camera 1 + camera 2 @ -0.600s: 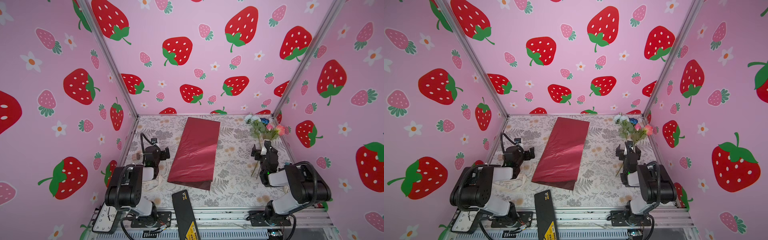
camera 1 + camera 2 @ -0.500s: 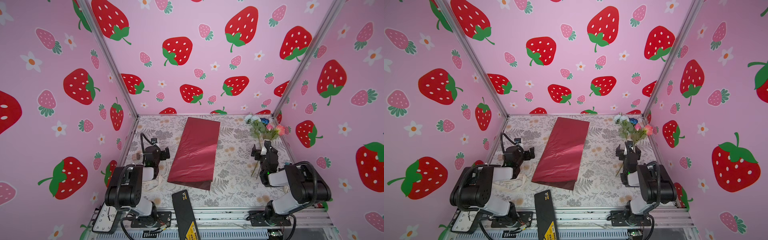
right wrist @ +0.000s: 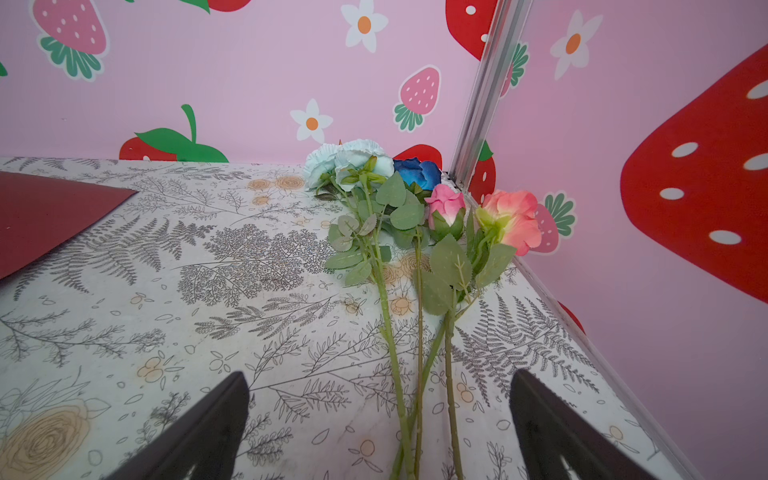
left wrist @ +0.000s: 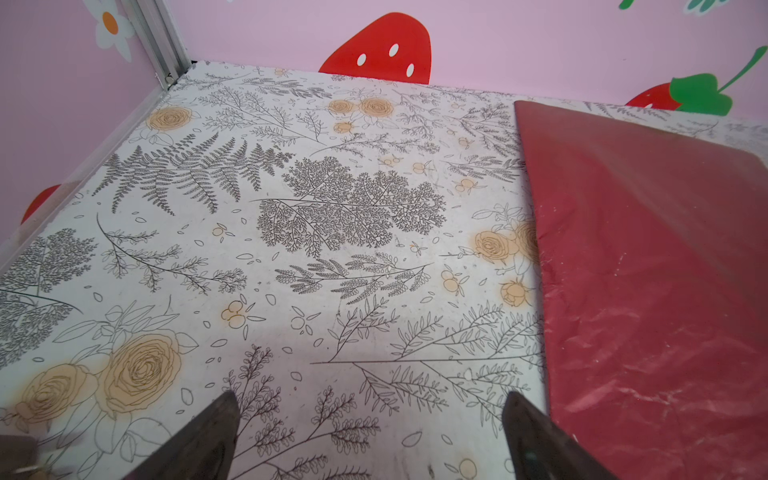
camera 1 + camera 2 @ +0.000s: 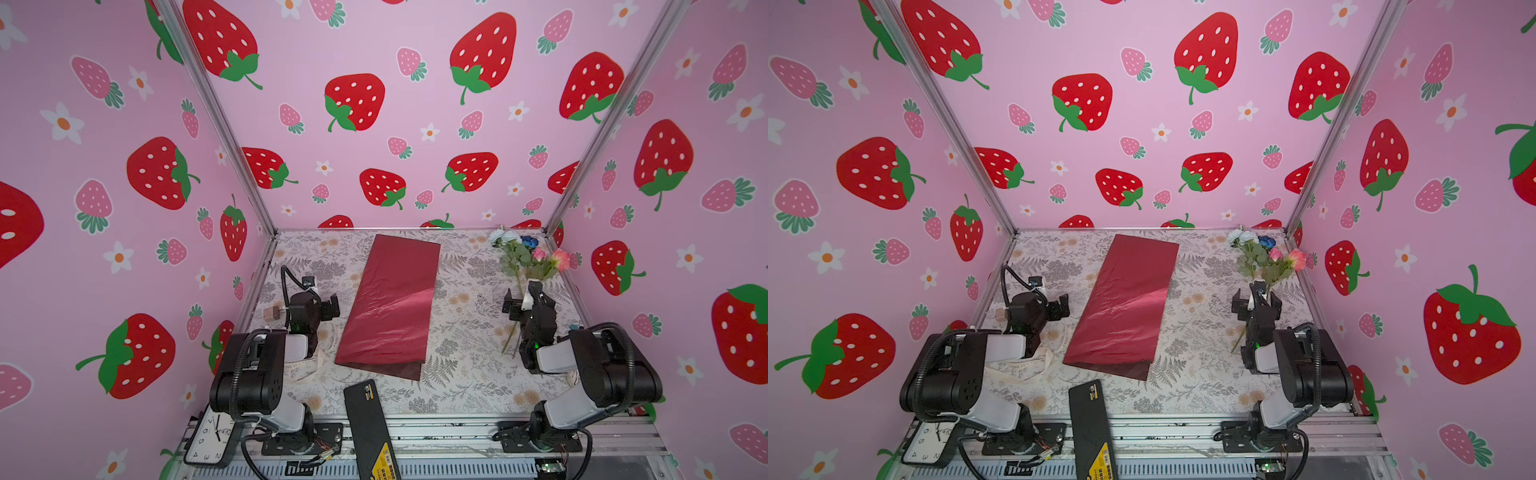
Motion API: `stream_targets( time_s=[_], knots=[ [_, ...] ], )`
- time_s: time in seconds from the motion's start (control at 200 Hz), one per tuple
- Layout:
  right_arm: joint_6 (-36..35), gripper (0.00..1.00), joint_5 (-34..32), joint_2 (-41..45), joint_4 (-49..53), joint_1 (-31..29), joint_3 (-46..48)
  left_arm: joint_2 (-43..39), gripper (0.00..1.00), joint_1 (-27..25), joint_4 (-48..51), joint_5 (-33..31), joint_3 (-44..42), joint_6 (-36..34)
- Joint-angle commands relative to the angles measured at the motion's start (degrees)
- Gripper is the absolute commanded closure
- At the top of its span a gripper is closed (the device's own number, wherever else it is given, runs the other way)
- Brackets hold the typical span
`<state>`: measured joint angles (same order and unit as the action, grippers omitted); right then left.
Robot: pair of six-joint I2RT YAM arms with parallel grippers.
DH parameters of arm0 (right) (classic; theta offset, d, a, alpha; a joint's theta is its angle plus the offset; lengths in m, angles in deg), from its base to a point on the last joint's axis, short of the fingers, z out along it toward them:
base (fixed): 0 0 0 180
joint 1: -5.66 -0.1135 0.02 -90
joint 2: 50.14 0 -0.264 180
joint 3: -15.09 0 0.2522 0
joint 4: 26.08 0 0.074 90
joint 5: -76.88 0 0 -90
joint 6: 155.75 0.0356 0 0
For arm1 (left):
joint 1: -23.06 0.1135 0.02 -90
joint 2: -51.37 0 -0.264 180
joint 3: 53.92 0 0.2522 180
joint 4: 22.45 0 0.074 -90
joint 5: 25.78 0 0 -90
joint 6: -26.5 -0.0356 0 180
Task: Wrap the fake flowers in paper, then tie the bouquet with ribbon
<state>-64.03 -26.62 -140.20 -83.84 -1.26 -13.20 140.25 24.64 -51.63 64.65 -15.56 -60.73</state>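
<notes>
The bouquet of fake flowers (image 5: 525,257) (image 5: 1264,259) lies loose on the table by the far right corner, its blooms toward the back wall. The right wrist view shows pale blue, dark blue and pink-coral blooms (image 3: 415,195). Their green stems (image 3: 419,374) run down between my right gripper's (image 3: 380,376) (image 5: 524,297) open fingers, untouched. The dark red glossy wrapping paper (image 5: 392,303) (image 5: 1125,307) (image 4: 648,270) lies flat mid-table. My left gripper (image 4: 372,399) (image 5: 309,305) hangs open and empty over bare table, just left of the paper.
A cream lettered ribbon (image 5: 1025,365) (image 5: 309,365) lies crumpled under the left arm. A black flat device (image 5: 370,428) rests on the front rail and a clock (image 5: 210,436) stands at the front left. Pink strawberry walls enclose three sides.
</notes>
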Motion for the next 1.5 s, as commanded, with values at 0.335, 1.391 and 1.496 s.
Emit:
stream_targets(
  time_s=[0.335,1.391,1.496],
  knots=[
    [0.5,0.0,-0.6,-0.1,-1.6,-0.3,-0.1,-2.1,0.01,-0.3,2.7,1.4,2.8,-1.6],
    [14.7,0.0,-8.6,20.1,42.5,-0.4,-12.3,-23.2,0.01,-52.8,55.8,-9.1,16.6,-19.2],
    [16.1,0.0,-7.5,23.3,47.4,-0.5,-12.6,-18.9,0.01,-56.6,59.9,-11.0,19.2,-20.3]
  ],
)
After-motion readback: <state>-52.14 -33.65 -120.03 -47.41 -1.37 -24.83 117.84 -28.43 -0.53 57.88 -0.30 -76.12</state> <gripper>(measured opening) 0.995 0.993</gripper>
